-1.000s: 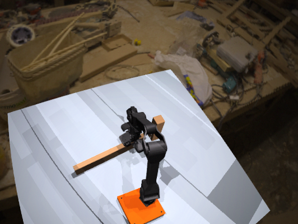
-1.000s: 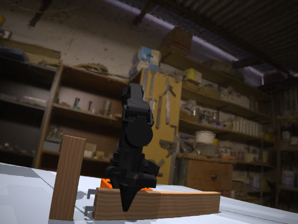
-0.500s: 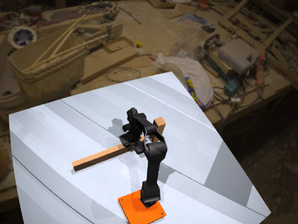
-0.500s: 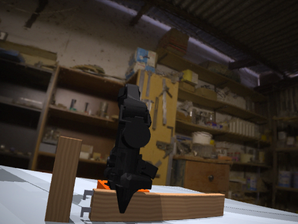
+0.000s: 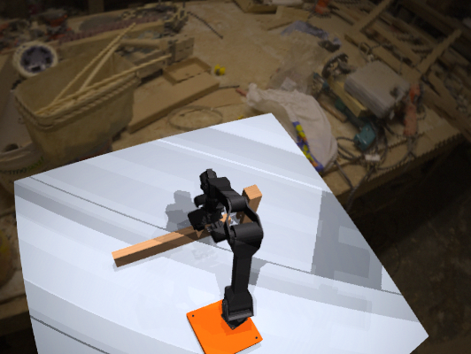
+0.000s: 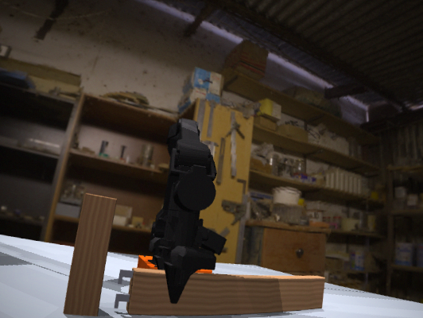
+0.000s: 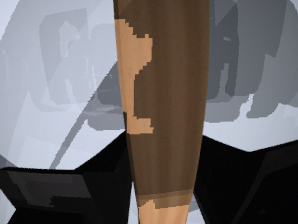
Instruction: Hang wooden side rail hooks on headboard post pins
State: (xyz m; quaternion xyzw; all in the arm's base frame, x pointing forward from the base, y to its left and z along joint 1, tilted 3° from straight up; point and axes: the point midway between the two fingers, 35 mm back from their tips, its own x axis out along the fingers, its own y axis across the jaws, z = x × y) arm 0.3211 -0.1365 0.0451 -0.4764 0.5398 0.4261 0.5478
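The wooden side rail [image 5: 155,246] [image 6: 238,294] [image 7: 170,100] lies low along the table, its far end on the table. My gripper [image 5: 201,229] [image 6: 174,293] [image 7: 153,131] is shut on the rail near its hook end, one finger on each side. Two grey steel hooks, the upper hook [image 6: 126,273] and the lower hook [image 6: 122,297], stick out from the rail's end towards the post. The headboard post [image 5: 252,193] [image 6: 91,254] stands upright, with a gap between it and the hooks in the exterior view. The post's slot and pins cannot be made out. Whether the hook end is lifted cannot be told.
The arm's orange base plate [image 5: 217,329] sits at the front of the white table [image 5: 146,305]. The arm [image 5: 241,274] reaches up from it and partly hides the post and the rail's hook end in the top view.
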